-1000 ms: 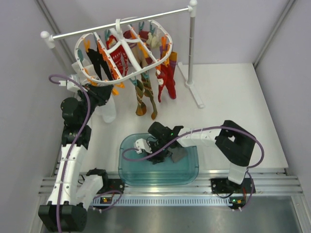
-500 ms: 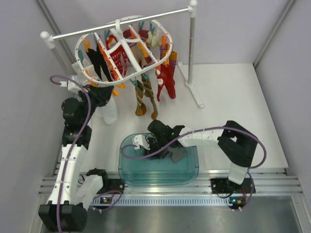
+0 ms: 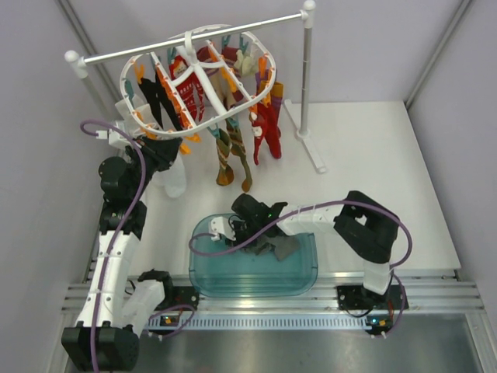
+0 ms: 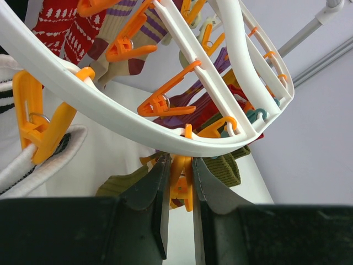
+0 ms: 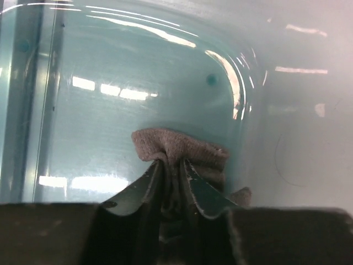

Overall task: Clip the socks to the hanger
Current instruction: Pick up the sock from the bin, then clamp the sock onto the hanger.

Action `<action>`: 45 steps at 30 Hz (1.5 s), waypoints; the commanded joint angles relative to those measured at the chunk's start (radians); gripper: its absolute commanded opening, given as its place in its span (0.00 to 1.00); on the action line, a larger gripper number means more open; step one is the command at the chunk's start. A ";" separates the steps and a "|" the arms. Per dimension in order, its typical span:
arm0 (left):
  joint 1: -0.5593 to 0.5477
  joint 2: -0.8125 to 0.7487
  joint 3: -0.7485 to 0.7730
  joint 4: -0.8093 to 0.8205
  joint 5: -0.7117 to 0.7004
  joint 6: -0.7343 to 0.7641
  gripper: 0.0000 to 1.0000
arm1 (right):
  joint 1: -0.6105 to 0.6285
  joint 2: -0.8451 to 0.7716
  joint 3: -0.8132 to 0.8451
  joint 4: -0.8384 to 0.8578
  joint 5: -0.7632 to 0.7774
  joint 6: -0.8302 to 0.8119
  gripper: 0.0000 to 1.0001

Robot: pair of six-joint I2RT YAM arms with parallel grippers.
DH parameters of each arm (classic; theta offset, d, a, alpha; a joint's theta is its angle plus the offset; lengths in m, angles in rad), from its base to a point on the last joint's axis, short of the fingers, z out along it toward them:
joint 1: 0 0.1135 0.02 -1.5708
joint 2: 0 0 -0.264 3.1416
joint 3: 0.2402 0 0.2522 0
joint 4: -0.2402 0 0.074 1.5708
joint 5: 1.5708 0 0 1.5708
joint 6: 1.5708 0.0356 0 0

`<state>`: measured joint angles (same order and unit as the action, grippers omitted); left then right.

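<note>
The white oval hanger (image 3: 213, 123) hangs from the rail at the back left, with orange and teal clips under it. My left gripper (image 3: 167, 149) is at its near left rim. In the left wrist view the left gripper (image 4: 181, 168) is shut on an orange clip (image 4: 182, 185) just under the hanger's ring (image 4: 110, 110). My right gripper (image 3: 242, 233) is low inside the teal tub (image 3: 203, 286). In the right wrist view the right gripper (image 5: 172, 165) is shut on a bunched grey sock (image 5: 185, 146). The grey sock trails to the right in the top view (image 3: 284, 247). A second grey sock cannot be told apart.
The white rail stand (image 3: 306, 78) stands at the back, its foot (image 3: 311, 148) on the table to the right. Red socks (image 3: 264, 132), striped olive/brown socks (image 3: 230, 155), black socks (image 3: 159, 101) and a white sock (image 3: 175, 180) hang from the hanger.
My right gripper has shifted a little left inside the tub with the grey sock. The left gripper stays at the hanger's rim.
</note>
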<state>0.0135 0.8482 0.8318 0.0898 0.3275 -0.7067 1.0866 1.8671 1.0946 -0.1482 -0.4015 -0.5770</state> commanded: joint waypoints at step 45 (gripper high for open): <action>0.005 -0.035 -0.013 0.025 0.067 -0.060 0.00 | -0.129 -0.157 0.398 0.400 0.127 0.258 0.00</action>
<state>0.0135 0.8284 0.8261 0.0929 0.3729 -0.7570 0.9642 1.7000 1.4052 0.1509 -0.2913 -0.3542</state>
